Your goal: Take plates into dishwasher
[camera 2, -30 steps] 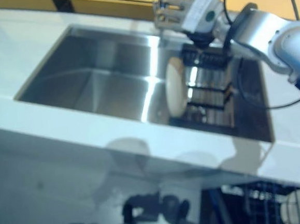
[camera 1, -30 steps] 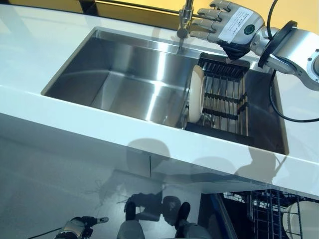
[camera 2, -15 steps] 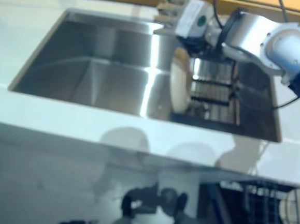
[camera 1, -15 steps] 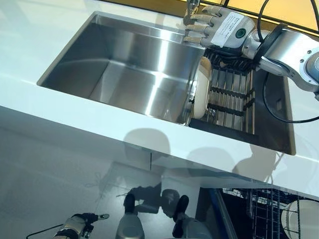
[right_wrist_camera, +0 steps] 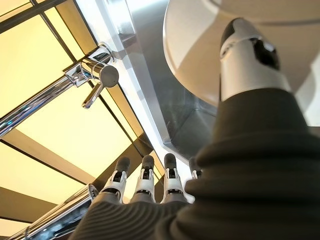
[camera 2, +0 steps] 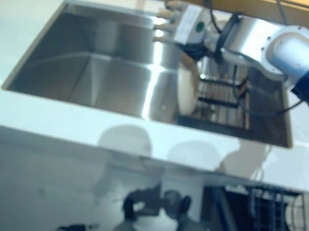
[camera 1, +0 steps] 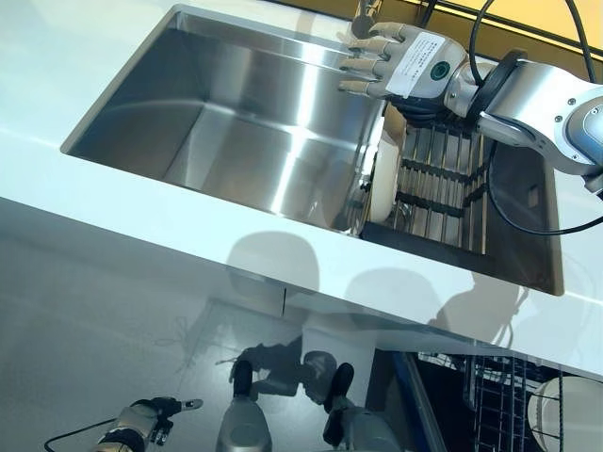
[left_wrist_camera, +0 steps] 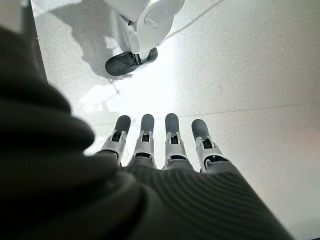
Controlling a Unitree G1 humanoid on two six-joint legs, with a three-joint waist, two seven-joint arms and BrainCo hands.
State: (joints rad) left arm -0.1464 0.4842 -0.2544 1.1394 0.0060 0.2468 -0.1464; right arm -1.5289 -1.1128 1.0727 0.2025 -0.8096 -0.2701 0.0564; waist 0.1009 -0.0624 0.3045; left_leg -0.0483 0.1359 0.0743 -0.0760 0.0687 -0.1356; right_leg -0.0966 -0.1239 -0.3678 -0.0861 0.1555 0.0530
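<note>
A cream plate [camera 1: 381, 188] stands on edge at the left end of a dark wire rack [camera 1: 438, 188] inside the steel sink [camera 1: 236, 122]. My right hand [camera 1: 415, 71] hovers just above the plate's far top edge, by the faucet [camera 1: 363, 11], open with its fingers straight. In the right wrist view the plate [right_wrist_camera: 200, 55] fills the space past the thumb [right_wrist_camera: 245, 55], and nothing is held. My left hand [camera 1: 141, 419] hangs low near the floor, open, with its straight fingers [left_wrist_camera: 172, 135] over bare floor.
White countertop [camera 1: 113, 198] surrounds the sink. At the lower right the dishwasher's wire basket [camera 1: 490, 395] stands pulled out, with a white plate [camera 1: 551, 419] in it. The left part of the sink basin is bare steel.
The view has shifted. My right hand has come down and to the left, from over the rack's far edge to just above the plate. The plate stays in the rack.
</note>
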